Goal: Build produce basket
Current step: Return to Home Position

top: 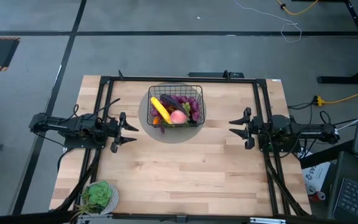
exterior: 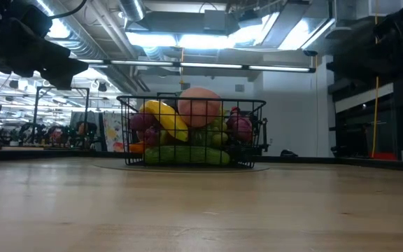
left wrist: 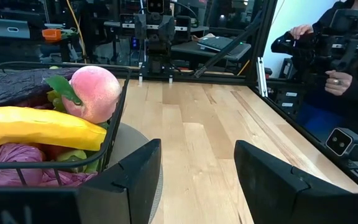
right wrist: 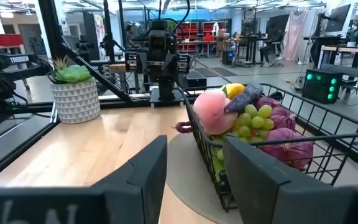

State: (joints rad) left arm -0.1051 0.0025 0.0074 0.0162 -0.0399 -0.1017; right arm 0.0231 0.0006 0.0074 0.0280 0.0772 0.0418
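Wire basket (top: 175, 88) loaded, peach (top: 178, 116) atop. Homing step: left gripper (top: 135, 133) and right gripper (top: 231, 127) flank it, fingers apart, empty; parking likely next.

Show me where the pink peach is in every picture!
High view: the pink peach lies in the basket, right of the yellow banana.
Low view: peach tops the pile, picture centre.
Left wrist view: peach sits just behind the banana.
Right wrist view: peach sits beside the green grapes.
Shared landmark: the black wire basket holding it.
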